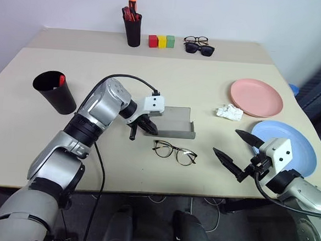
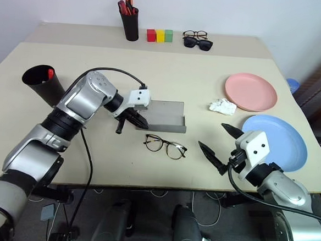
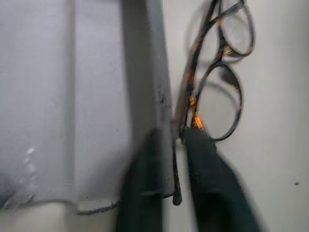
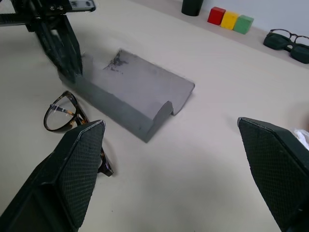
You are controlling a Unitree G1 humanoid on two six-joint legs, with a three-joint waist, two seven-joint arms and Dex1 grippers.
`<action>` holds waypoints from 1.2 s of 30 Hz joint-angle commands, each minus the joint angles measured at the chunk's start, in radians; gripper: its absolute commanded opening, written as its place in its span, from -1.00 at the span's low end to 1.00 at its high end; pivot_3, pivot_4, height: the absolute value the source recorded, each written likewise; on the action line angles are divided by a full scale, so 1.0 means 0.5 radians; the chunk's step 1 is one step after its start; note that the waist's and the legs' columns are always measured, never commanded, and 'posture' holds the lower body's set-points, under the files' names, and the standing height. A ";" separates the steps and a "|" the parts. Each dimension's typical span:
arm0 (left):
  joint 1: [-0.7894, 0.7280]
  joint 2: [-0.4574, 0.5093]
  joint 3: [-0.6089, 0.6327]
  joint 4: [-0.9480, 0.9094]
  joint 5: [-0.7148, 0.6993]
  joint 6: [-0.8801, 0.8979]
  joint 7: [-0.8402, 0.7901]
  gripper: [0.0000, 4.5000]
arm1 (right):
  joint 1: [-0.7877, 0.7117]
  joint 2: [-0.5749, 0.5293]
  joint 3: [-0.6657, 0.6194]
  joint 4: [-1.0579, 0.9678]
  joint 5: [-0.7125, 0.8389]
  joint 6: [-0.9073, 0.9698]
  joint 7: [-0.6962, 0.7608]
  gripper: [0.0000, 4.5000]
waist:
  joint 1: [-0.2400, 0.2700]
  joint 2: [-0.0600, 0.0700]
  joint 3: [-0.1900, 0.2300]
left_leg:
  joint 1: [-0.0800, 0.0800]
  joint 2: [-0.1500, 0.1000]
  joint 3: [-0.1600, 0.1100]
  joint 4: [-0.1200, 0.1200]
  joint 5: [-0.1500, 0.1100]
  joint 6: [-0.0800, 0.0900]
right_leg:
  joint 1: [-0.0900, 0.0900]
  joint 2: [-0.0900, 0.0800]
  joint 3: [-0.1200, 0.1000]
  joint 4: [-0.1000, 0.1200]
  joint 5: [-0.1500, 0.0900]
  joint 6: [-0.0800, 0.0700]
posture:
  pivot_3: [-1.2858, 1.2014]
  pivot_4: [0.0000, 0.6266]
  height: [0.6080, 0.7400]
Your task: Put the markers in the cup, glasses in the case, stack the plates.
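**Left gripper at the case wall, glasses lying just outside**

Reaching down over the table (image 1: 207, 85), the left gripper (image 1: 141, 129) has its two black fingers set on either side of the near wall of the grey case (image 1: 174, 123), at the case's left end; the fingers stand only slightly apart, and whether they pinch the wall or merely straddle it I cannot tell; the case lies open with its trough facing up. The glasses (image 1: 174, 152) lie on the table just in front of the case, close to it, lenses toward the robot; in the left wrist view they sit right beside the case wall (image 3: 159, 72). The right gripper (image 1: 237, 149) hovers above the table to the right of the glasses, its fingers spread wide and holding nothing. The salmon pink plate (image 1: 256, 97) rests at the right of the table; the light blue plate (image 1: 291, 145) lies nearer, beside the right arm, the two apart and unstacked; a crumpled white tissue (image 1: 229, 111) sits next to the pink plate. The black cup (image 1: 54, 91) stands at the left, a red-tipped marker (image 1: 62, 80) showing inside its rim.
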 commanded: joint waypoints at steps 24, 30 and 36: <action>0.613 0.001 1.063 -0.917 -0.731 0.260 0.970 0.81 | -0.273 -0.052 0.405 -0.174 -0.127 0.221 -0.052 1.00 | -0.002 0.003 -0.002 | 0.002 0.000 -0.001 0.000 0.000 0.000 | 0.001 0.000 0.000 0.003 0.000 0.001 | 0.03 -0.52 1.00; 0.875 0.284 1.089 -0.793 -0.739 -0.046 0.869 0.81 | -0.416 -0.260 0.588 -0.050 -0.260 0.319 0.087 1.00 | -0.008 0.004 -0.003 | 0.004 0.000 0.000 0.000 0.000 0.000 | 0.002 0.000 0.000 0.003 0.000 0.000 | 0.03 -0.52 1.00; 1.094 0.430 1.033 -0.674 -0.650 -0.349 0.869 0.81 | -0.771 -0.218 0.843 0.125 -0.341 0.492 0.110 1.00 | -0.004 0.004 -0.003 | 0.004 0.000 0.000 -0.001 0.000 -0.001 | 0.001 0.000 0.000 0.002 0.000 0.000 | 0.03 -0.52 1.00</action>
